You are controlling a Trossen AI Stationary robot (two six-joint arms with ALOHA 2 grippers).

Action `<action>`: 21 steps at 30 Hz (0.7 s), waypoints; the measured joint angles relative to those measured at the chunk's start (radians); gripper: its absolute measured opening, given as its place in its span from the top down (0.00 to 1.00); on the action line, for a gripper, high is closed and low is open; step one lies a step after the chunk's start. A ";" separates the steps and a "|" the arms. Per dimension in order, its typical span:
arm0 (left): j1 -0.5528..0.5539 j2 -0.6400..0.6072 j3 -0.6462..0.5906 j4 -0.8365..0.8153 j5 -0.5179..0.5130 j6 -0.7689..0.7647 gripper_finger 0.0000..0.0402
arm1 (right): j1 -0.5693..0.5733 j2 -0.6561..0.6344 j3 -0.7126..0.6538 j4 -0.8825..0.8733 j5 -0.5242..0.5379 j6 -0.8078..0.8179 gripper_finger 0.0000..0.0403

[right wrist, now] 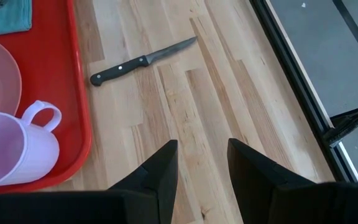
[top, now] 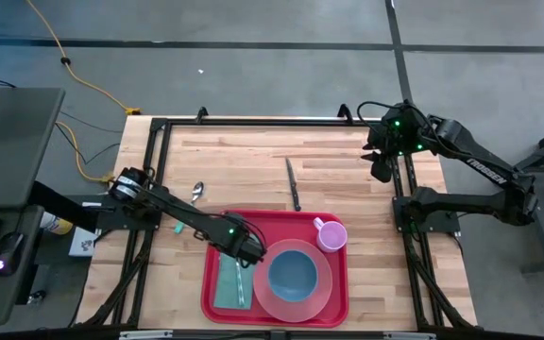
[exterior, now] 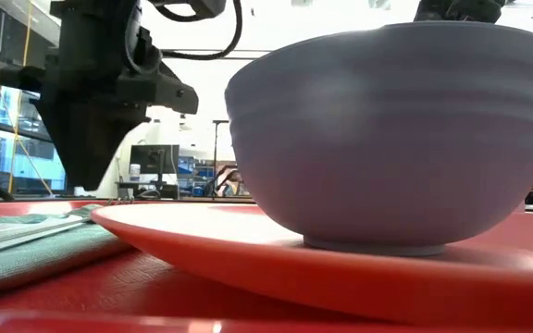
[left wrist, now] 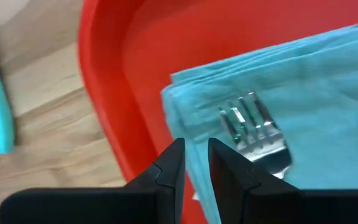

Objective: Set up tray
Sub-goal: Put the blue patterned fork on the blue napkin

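The red tray (top: 277,219) lies at the near middle of the table, directly under the left gripper (top: 249,251), which hangs over its left half. Just below that gripper's tips a folded teal napkin (left wrist: 316,93) rests on the tray floor with a fork (left wrist: 253,127) lying on it; the fingers stand a narrow gap apart and hold nothing, the fork's tines showing just beyond them. To the gripper's right sits a pink plate (top: 321,288) carrying a blue bowl (top: 293,271), and past that a small pink mug (top: 330,233) in the tray's far right corner. Off the tray, a black-handled knife (top: 293,184) lies just beyond its far rim and a spoon (top: 196,192) near its far left corner. The right gripper (top: 382,166) waits at the table's far right, fingers moderately apart and empty. The fork step doesn't look finished yet; next the left arm probably needs to stay low over the napkin and shift the fork to straighten it.
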 joint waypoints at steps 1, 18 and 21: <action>0.000 0.003 0.000 0.004 -0.003 -0.001 0.75 | 0.000 0.000 0.000 0.000 0.000 0.000 0.71; 0.021 0.033 -0.003 0.038 -0.032 0.031 0.75 | 0.000 0.000 0.000 0.004 0.000 0.000 0.71; 0.040 0.039 -0.004 0.068 -0.031 0.075 0.75 | 0.000 0.000 0.000 0.004 -0.001 0.000 0.71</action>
